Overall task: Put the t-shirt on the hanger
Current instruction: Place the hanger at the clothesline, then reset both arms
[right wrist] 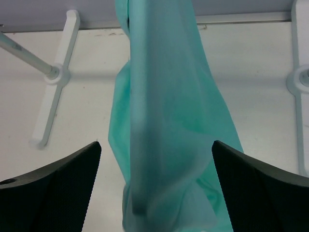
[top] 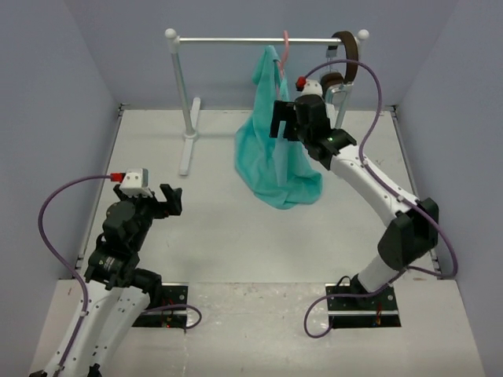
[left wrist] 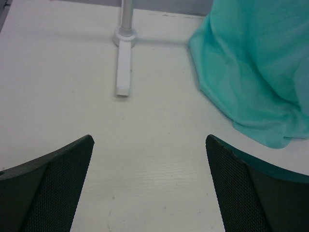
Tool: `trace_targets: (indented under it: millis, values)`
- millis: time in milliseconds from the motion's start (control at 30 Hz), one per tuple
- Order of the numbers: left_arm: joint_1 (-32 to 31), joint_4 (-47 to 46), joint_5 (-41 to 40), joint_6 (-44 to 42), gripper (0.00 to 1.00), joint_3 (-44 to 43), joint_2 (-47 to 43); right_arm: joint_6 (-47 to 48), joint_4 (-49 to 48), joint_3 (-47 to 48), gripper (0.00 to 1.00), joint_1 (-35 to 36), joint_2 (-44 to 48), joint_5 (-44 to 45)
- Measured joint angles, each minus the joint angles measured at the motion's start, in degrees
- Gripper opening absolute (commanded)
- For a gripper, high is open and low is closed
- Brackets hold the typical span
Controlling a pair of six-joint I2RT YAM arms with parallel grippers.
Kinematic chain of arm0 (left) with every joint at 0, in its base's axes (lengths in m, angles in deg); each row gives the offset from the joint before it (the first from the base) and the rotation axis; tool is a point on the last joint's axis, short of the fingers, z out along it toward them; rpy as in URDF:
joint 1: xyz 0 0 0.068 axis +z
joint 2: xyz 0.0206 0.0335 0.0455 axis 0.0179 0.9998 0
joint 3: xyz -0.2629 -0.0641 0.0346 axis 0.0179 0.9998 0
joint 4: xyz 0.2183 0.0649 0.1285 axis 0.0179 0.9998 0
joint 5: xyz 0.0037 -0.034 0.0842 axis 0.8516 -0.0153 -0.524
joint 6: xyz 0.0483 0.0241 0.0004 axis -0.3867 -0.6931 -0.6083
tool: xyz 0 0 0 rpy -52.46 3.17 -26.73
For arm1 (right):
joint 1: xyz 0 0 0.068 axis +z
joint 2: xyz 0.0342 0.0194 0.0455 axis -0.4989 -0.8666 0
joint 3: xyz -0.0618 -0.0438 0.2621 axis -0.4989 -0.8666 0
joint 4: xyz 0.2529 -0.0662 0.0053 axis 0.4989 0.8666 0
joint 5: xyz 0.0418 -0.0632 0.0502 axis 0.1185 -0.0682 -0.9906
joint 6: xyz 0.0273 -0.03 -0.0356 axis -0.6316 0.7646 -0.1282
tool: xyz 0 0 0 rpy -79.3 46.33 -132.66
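Observation:
The teal t-shirt point(top: 271, 157) hangs from the pink hanger point(top: 286, 45), whose hook sits over the rail; the hook and part of an arm show outside the fabric. The shirt's hem bunches on the table. My right gripper point(top: 281, 119) is just in front of the hanging cloth, open, with nothing between its fingers. In the right wrist view the t-shirt point(right wrist: 169, 121) drapes down ahead of the wide gap of that gripper point(right wrist: 155, 144). My left gripper point(top: 171, 198) hovers open over bare table at the near left. Its wrist view has the t-shirt point(left wrist: 251, 72) at the far right, away from the gripper point(left wrist: 149, 137).
A white clothes rack point(top: 181, 86) spans the back of the table, its left foot point(left wrist: 123, 72) lying on the surface. Brown-and-silver headphones point(top: 347, 63) hang on the rail's right end, close to my right arm. Grey walls close in three sides.

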Motion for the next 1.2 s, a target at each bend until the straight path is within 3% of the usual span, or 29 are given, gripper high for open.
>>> trace_targets:
  millis: [133, 367, 500, 667, 833, 1200]
  values:
    - [2.6, 1.6, -4.7, 1.2, 1.0, -0.3, 4.5, 0.3, 2.0, -7.3, 0.99, 0.1, 13.4, -1.2]
    - [5.2, 3.4, -12.4, 3.3, 1.0, -0.4, 6.5, 1.8, 4.1, -23.1, 0.99, 0.2, 49.4, 5.3]
    - [5.3, 3.4, -14.0, 3.1, 1.0, -0.3, 4.9, 1.0, 8.9, -32.7, 0.99, 0.2, 61.1, 9.6]
    - [5.3, 2.6, -13.6, 2.4, 1.0, -0.2, 1.6, 0.2, 18.3, -41.4, 0.99, 0.2, 69.6, 12.2]
    - [5.3, 2.6, -13.4, 2.4, 1.0, -0.2, 1.9, -0.4, 20.6, -43.3, 0.99, 0.2, 77.0, 13.7]
    - [5.2, 2.7, -12.4, 2.4, 1.0, -0.2, 1.9, -1.5, 21.2, -44.0, 0.99, 0.2, 76.7, 14.8]
